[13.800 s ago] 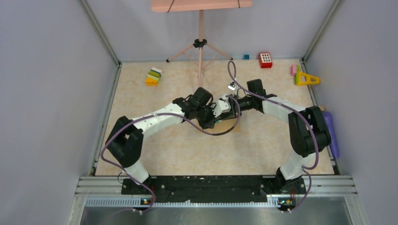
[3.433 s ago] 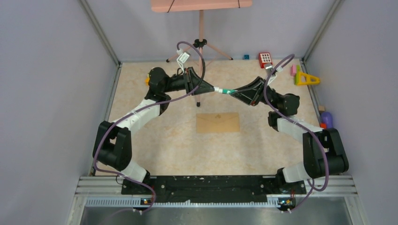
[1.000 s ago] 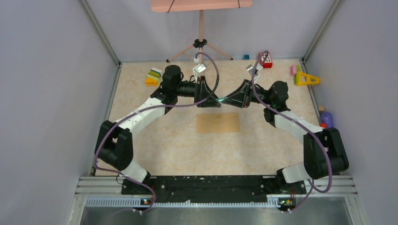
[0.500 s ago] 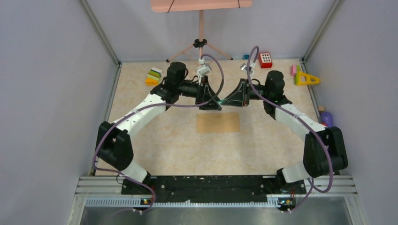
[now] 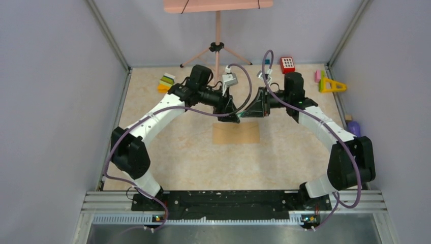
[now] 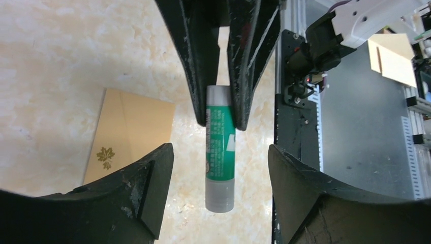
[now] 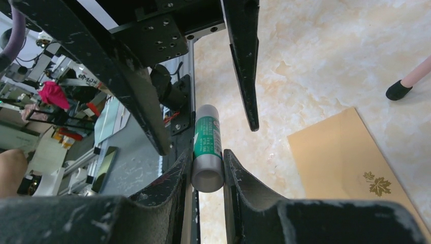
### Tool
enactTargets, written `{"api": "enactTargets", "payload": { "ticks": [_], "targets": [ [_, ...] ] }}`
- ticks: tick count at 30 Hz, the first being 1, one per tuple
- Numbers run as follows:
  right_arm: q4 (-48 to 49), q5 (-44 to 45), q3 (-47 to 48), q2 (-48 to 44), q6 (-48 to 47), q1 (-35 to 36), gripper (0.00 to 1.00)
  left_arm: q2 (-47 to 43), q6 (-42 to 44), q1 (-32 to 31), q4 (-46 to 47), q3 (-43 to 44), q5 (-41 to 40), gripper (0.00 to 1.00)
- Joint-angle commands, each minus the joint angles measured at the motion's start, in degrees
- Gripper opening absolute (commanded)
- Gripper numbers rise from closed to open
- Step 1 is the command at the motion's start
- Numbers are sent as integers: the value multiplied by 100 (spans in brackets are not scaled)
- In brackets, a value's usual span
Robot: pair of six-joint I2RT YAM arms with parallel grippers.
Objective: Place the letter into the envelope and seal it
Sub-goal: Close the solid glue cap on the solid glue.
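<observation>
The brown envelope [image 5: 236, 133] lies flat and closed on the table; its leaf mark shows in the left wrist view [image 6: 105, 156] and the right wrist view [image 7: 379, 185]. The letter is out of view. My right gripper [image 5: 252, 109] is shut on the grey end of a green glue stick [image 7: 207, 152] and holds it level well above the envelope's far edge. My left gripper [image 5: 230, 113] faces it, open. Its fingers [image 6: 137, 193] stand on either side of the stick's other grey end [image 6: 219, 188] without touching it.
A pink tripod [image 5: 217, 48] stands behind the grippers. Stacked toy blocks [image 5: 166, 82] lie at the far left, a red block [image 5: 287, 64] and a yellow triangle [image 5: 331, 85] at the far right. A purple object [image 5: 355, 129] lies by the right wall.
Both grippers have risen higher above the envelope's far edge, still tip to tip around the glue stick. The envelope has not moved.
</observation>
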Motion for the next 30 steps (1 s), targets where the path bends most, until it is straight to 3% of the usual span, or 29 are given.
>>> {"api": "enactTargets", "payload": {
  "ticks": [1, 13, 30],
  "targets": [
    [-877, -162, 466, 77, -872, 24, 0, 135, 727, -65, -824, 426, -322, 72],
    [-2593, 98, 1039, 478, -2273, 84, 0, 469, 1008, -202, -1361, 836, -579, 64],
    [-2795, 111, 1096, 496, -2517, 135, 0, 719, 1142, -429, -1611, 1013, -874, 48]
  ]
}}
